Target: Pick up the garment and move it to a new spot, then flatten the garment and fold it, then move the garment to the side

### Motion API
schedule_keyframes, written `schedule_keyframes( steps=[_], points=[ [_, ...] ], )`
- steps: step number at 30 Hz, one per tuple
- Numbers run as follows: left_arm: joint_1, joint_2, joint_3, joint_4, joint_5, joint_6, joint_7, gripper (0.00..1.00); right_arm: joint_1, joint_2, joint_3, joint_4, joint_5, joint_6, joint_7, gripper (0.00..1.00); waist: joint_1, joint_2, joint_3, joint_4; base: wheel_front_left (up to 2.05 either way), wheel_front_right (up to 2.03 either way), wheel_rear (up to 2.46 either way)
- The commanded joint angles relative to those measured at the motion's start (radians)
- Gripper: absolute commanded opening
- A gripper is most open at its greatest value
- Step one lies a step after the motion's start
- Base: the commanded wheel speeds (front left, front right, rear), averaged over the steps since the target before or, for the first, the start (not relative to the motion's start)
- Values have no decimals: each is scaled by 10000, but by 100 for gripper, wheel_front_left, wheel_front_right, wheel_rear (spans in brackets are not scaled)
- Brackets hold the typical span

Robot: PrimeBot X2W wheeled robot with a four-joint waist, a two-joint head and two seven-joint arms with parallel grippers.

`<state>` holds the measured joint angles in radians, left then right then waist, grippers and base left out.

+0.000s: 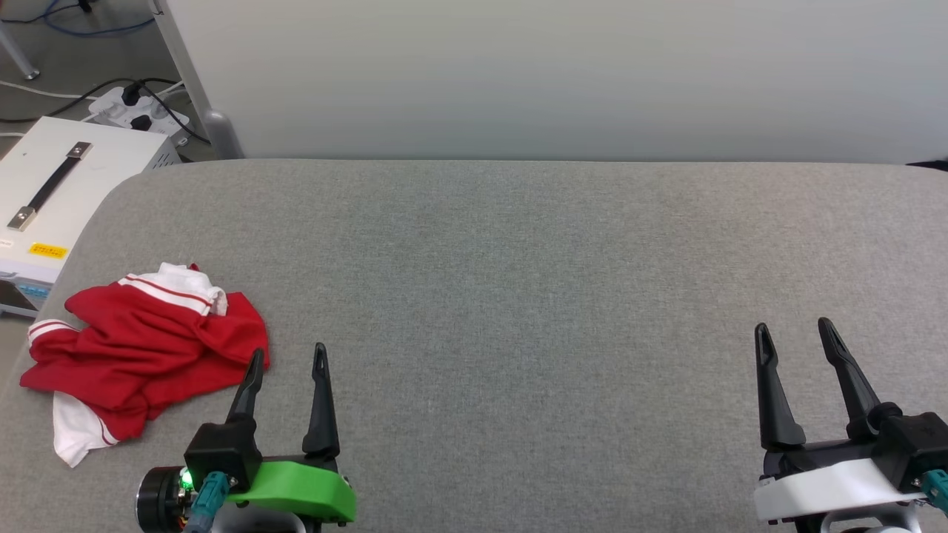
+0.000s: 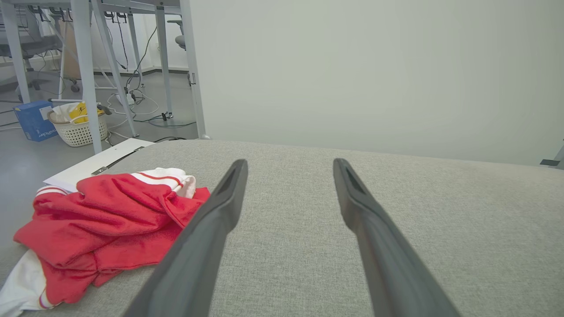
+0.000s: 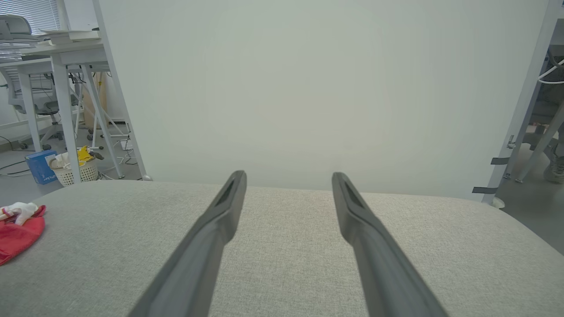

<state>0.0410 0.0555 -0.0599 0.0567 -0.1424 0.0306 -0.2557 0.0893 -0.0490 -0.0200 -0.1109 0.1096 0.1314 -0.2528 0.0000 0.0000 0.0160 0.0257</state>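
Red cloth, bunched in a heap: the garment [image 1: 148, 348] lies at 8 o'clock in my head view, near the left edge of the grey padded surface [image 1: 518, 296]. Folds hide any print and the collar, so I can't tell which way it points; its widest span runs roughly 9 to 3. At its 3 o'clock the left gripper [image 1: 289, 352] stands with jaws apart, empty; well beyond, the right gripper [image 1: 794, 327] likewise.
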Motion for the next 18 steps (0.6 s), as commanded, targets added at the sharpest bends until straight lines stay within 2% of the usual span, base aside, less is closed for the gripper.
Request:
schedule_keyframes(
  steps=[1,10,18],
  points=[
    [76,-53,15,14,15,37,-61,100,105,-12,21,-12,33,-7,-90,100,0,0,16,6,0,0,0],
    [47,-53,68,40,15,61,-61,100,104,-12,101,2,3,-7,-90,100,0,0,42,148,0,0,0],
    [-87,-53,264,49,-24,110,-61,100,83,-12,190,-51,-48,-7,-90,100,0,0,220,808,0,0,0]
  ],
)
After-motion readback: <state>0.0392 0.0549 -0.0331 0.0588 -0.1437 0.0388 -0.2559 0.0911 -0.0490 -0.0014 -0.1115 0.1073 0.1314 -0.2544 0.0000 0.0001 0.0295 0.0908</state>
